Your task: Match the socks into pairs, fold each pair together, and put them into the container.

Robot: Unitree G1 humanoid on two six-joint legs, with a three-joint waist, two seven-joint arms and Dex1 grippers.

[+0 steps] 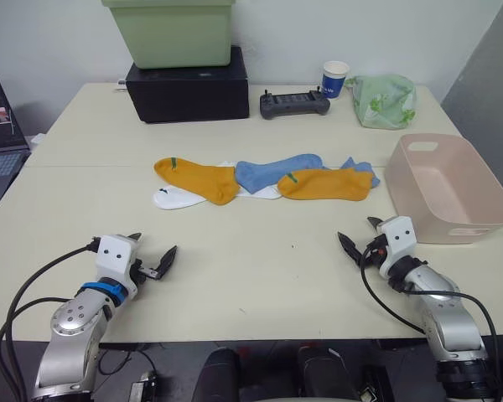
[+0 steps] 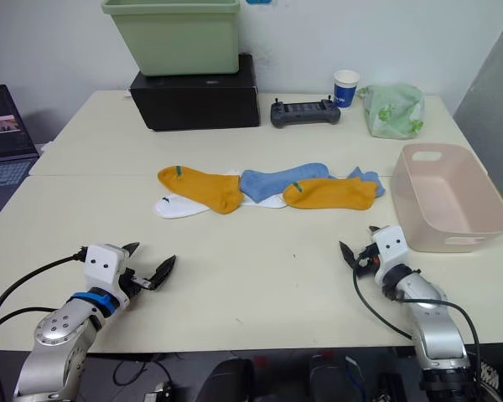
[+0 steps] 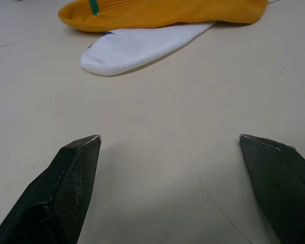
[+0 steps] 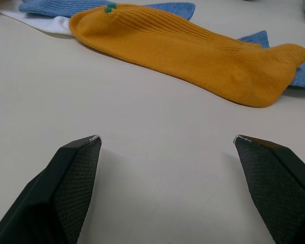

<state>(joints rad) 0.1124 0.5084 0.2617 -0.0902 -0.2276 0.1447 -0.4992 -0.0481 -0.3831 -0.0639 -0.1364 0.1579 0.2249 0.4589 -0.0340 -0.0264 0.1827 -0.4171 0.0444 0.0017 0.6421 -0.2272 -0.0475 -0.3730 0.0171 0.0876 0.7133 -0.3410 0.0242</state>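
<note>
The left gripper (image 1: 151,255) rests low over the table (image 1: 260,276), its fingers spread wide and holding nothing. Ahead of it lie a white sock (image 1: 178,198) and, overlapping it, an orange sock (image 1: 197,178). Further right come a blue sock (image 1: 277,170) and a second orange sock (image 1: 325,183), straight ahead of the right gripper (image 1: 358,234), also wide and empty. The container (image 1: 449,186) stands just right of this gripper.
</note>
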